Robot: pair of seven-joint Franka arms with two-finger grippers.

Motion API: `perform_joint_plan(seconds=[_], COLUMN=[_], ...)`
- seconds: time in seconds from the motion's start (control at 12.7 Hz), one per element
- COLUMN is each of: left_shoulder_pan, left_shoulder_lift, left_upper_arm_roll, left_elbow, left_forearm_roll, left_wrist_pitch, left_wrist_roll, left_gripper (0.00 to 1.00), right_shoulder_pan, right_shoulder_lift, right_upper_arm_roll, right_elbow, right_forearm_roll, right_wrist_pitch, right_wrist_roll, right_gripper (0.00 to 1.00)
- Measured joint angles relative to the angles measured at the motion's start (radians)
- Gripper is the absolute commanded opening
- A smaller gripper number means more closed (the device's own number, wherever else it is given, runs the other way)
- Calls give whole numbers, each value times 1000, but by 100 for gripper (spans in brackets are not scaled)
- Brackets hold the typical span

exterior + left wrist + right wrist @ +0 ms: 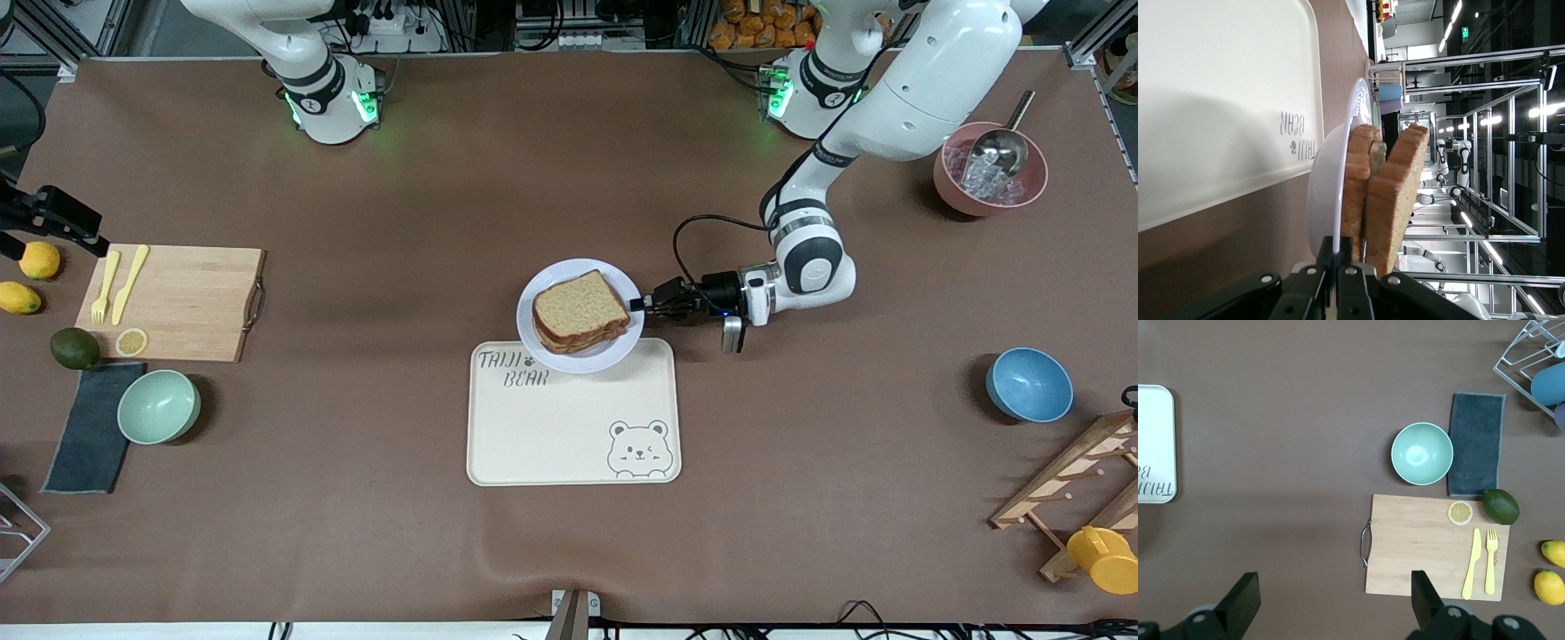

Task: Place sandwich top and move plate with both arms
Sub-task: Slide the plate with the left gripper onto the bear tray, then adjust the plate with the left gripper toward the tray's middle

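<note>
The sandwich top [580,305], a light brown bread slice, lies on the stacked sandwich on the pale round plate [542,289]. The plate overlaps the farther rim of the cream bear tray [569,427]. My left gripper [642,303] reaches in level from the left arm's end of the table and is shut on the plate's rim. In the left wrist view, the left gripper [1343,250] pinches the thin plate [1328,193] edge, and the sandwich top [1395,193] stands right beside the fingers. My right gripper [1331,600] waits open and empty, high over bare table beside the cutting board [1435,543].
Toward the right arm's end are the cutting board [178,302] with a yellow fork and knife, a green bowl [158,406], a dark cloth [89,427], lemons and an avocado. Toward the left arm's end stand a blue bowl [1029,384], a pink ice bowl [989,169] and a wooden rack [1076,480].
</note>
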Motion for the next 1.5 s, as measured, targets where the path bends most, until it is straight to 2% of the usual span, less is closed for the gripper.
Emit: perform_joint_plan(seconds=[0.16, 0.31, 0.47, 1.5], left_shoulder_pan=[-1, -6, -5, -30], left_shoulder_lift=[3, 37, 69, 131], left_upper_arm_roll=[1, 24, 33, 32], left_elbow=[6, 145, 221, 303], left_forearm_roll=[-3, -3, -3, -3], left_wrist_pitch=[7, 63, 68, 125], left_wrist_roll=[-15, -143, -180, -205], left_gripper=[0, 0, 0, 0], right_shoulder_pan=[1, 2, 2, 4], right_shoulder_lift=[1, 3, 5, 7], right_upper_arm_roll=[1, 3, 4, 7], right_elbow=[0, 0, 0, 0], right_forearm_roll=[0, 0, 0, 0], right_wrist_pitch=[0, 0, 0, 0], right_wrist_roll=[0, 0, 0, 0], right_gripper=[100, 100, 100, 100])
